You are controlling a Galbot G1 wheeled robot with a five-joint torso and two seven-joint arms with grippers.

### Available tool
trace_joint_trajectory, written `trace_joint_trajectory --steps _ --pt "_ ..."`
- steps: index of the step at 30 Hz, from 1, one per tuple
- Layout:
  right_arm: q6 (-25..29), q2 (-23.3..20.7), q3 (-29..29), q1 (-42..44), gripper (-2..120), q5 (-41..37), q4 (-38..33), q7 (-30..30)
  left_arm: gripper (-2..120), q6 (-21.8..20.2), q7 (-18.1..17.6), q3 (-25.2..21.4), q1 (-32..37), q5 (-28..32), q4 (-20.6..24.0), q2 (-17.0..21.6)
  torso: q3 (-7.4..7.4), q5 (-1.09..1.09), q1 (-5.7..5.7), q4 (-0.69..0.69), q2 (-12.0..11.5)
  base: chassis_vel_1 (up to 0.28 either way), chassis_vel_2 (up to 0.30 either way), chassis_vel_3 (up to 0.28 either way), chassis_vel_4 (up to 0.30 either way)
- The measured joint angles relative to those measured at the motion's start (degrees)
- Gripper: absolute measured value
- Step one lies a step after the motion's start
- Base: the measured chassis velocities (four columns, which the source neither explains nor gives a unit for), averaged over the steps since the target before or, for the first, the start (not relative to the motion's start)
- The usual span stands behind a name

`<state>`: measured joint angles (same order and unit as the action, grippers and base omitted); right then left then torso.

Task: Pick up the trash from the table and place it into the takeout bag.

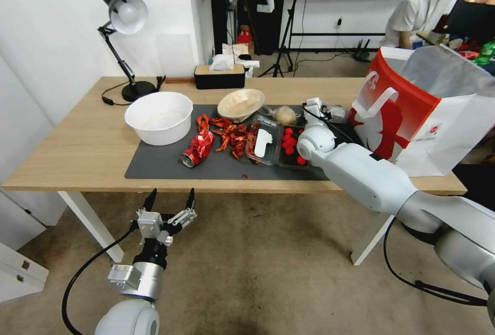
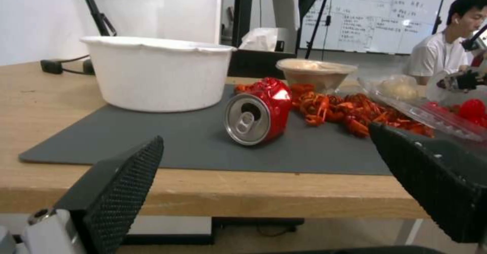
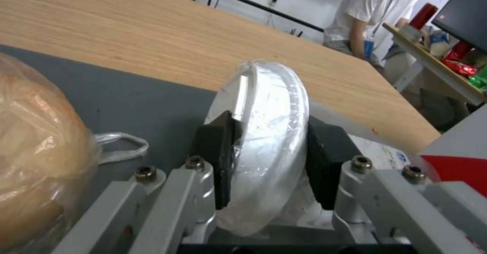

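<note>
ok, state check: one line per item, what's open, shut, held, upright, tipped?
right gripper: fingers shut on white lid, held on edge above the mat
white lid: plastic-wrapped, held on edge
left gripper: fingers open, in front of the table's front edge
crushed red can: on its side, dented
white bowl: upright
beige shallow bowl: tilted
clear tray: lid open
takeout bag: upright, mouth open

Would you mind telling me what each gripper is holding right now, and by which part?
The right gripper clamps a clear plastic-wrapped white disc, probably a lid, across its flat faces near the lower edge. The left gripper is open in front of the table edge, holding nothing.
</note>
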<state>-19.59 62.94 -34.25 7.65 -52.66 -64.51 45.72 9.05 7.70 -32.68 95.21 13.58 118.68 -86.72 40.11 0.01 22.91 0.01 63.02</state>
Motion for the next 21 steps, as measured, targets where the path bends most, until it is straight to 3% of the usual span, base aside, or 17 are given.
trace_joint_trajectory --steps 10,21 --pt "-0.8 -0.6 0.6 0.2 28 -0.6 -1.6 0.6 100 0.0 0.0 0.0 0.0 0.0 0.0 0.0 0.01 0.00 0.01 -0.03 0.0 0.000 0.000 0.000 0.000" --pt "-1.0 -3.4 2.7 0.0 27 -1.8 -11.6 2.0 100 0.0 0.0 0.3 0.1 -0.5 0.0 -0.5 0.01 -0.02 0.01 -0.02 0.0 0.000 0.000 0.000 0.000"
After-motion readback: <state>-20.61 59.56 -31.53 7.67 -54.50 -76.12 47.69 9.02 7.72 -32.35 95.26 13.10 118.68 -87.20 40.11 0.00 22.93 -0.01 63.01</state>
